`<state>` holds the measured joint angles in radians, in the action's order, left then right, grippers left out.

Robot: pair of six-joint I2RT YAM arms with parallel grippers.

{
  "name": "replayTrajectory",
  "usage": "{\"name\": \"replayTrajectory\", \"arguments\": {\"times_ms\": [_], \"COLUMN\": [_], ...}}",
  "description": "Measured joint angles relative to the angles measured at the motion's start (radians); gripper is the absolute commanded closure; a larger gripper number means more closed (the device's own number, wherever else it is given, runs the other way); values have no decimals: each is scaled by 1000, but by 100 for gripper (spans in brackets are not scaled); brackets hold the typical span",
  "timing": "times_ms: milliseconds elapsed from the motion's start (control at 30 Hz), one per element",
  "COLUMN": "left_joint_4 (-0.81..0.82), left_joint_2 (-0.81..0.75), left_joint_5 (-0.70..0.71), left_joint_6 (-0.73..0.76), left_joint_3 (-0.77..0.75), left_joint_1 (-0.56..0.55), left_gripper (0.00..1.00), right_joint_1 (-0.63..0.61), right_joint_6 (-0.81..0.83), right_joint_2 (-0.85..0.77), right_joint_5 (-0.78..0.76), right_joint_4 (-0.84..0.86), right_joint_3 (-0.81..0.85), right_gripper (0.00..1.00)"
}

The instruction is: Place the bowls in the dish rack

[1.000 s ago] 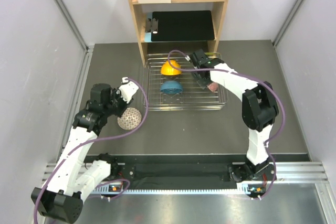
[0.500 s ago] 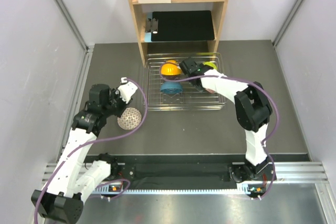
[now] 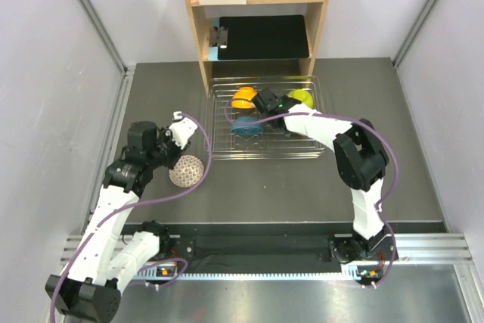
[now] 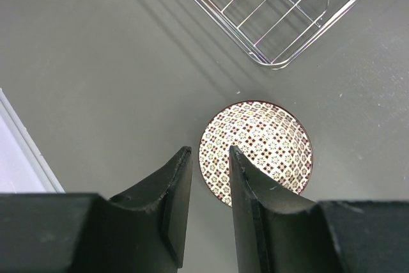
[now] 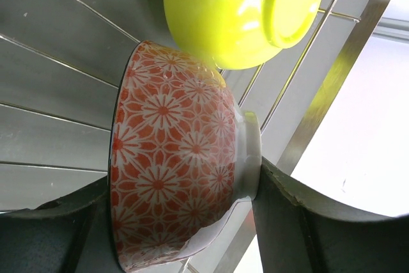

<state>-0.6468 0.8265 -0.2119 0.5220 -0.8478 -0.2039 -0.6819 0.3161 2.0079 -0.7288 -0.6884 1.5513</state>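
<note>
The dish rack (image 3: 321, 147) stands mid-table; its corner shows in the left wrist view (image 4: 281, 62). In it are the orange bowl (image 3: 243, 98), the blue bowl (image 3: 243, 125) and the lime-green bowl (image 3: 301, 97). My right gripper (image 3: 274, 104) reaches over the rack. In the right wrist view it (image 5: 179, 187) is shut on the pinkish patterned bowl (image 5: 172, 132), held on its side against the lime-green bowl (image 5: 236, 11). The white net-pattern bowl (image 3: 187, 171) sits right side up on the table left of the rack. My left gripper (image 4: 208, 153) hovers over its edge (image 4: 262, 148), narrowly open and empty.
A wooden shelf unit (image 3: 257, 5) stands behind the rack, with a black board (image 3: 261, 37) on its lower level and a book on top. White walls close in left and right. A metal rail (image 3: 265, 251) runs along the near edge.
My right gripper has turned over the rack but barely shifted, and the lime-green bowl is now more in view. The left arm has barely moved.
</note>
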Motion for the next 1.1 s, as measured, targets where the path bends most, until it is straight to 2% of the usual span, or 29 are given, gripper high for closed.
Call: {"name": "replayTrajectory", "arguments": {"times_ms": [400, 733, 1100], "left_joint_4": [-2, -5, -5], "left_joint_2": [0, -6, -6], "left_joint_5": [0, -1, -4], "left_joint_6": [0, 0, 0], "left_joint_3": [0, 0, 0], "left_joint_1": [5, 7, 11], "left_gripper": [65, 66, 66], "right_joint_1": [-12, -27, -45], "right_joint_6": [7, 6, 6], "right_joint_2": [0, 8, 9], "right_joint_5": [4, 61, 95], "right_joint_4": [-15, -45, -115], "right_joint_3": [1, 1, 1], "right_gripper": [53, 20, 16]}}
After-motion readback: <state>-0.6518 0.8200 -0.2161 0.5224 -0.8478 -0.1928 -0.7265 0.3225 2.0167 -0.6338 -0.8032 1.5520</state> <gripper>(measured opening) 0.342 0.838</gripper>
